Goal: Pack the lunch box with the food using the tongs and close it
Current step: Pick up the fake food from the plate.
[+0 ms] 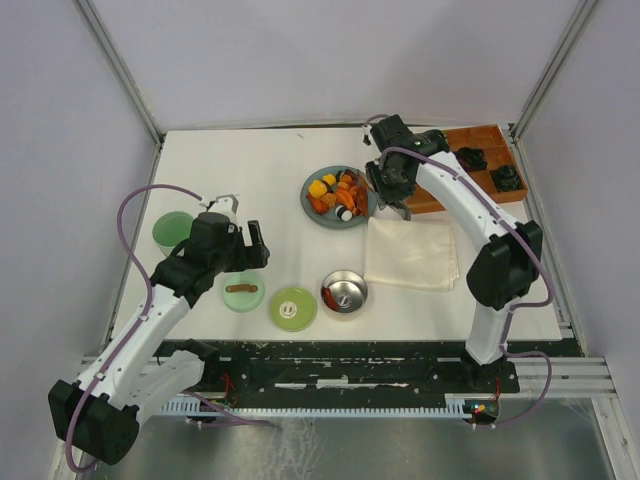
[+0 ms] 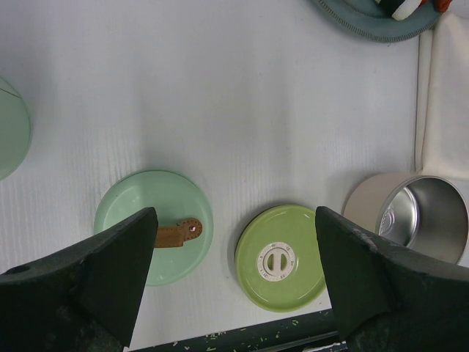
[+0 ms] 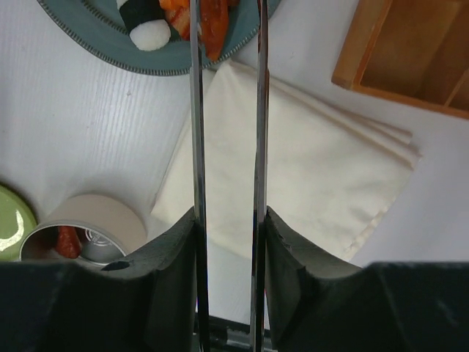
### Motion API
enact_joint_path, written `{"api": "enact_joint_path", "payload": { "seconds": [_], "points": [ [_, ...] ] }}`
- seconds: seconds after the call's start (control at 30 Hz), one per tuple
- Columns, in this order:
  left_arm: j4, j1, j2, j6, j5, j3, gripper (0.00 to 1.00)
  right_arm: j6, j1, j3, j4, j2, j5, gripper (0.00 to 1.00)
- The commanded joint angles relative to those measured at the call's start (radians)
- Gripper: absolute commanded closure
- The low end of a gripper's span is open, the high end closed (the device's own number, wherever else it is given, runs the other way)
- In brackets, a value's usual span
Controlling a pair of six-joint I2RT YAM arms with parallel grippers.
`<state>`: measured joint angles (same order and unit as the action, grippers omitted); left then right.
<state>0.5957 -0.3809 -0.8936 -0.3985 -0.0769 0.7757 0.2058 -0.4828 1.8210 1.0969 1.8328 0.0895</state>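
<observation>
My right gripper (image 3: 229,246) is shut on the silver tongs (image 3: 195,110), whose two arms run parallel up to the food (image 3: 212,22) on the grey-blue plate (image 3: 168,67). A black-and-white roll (image 3: 143,26) lies beside the tong tips. In the top view this gripper (image 1: 388,190) hovers at the plate's right rim. The steel bowl (image 1: 344,291) holds a red-brown piece (image 3: 67,240). My left gripper (image 2: 234,257) is open above the lime-green lid (image 2: 281,257) and the mint flat lid (image 2: 143,209) with its brown handle. The mint-green canister (image 1: 173,232) stands at the left.
A folded cream cloth (image 1: 412,252) lies right of the bowl, under the right arm. The wooden tray (image 1: 480,165) with dark objects sits at the back right. The table's near edge (image 2: 242,334) runs just below the lids.
</observation>
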Motion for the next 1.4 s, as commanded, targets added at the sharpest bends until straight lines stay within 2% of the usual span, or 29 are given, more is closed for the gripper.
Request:
{"api": "enact_joint_path", "payload": {
  "seconds": [0.0, 0.27, 0.6, 1.37],
  "points": [
    [-0.038, 0.004, 0.021, 0.023, -0.014, 0.022, 0.06, -0.154, 0.004, 0.143, -0.017, 0.091, -0.006, 0.57],
    [-0.037, 0.004, 0.017, 0.023, -0.015, 0.022, 0.06, -0.237, 0.009, 0.259, -0.02, 0.236, 0.048, 0.57],
    [-0.037, 0.004, 0.016, 0.021, -0.011, 0.022, 0.06, -0.282, 0.023, 0.314, -0.012, 0.301, 0.108, 0.57],
    [-0.038, 0.003, 0.016, 0.022, -0.005, 0.02, 0.06, -0.31, 0.037, 0.432, 0.055, 0.409, 0.058, 0.56]
  ]
}}
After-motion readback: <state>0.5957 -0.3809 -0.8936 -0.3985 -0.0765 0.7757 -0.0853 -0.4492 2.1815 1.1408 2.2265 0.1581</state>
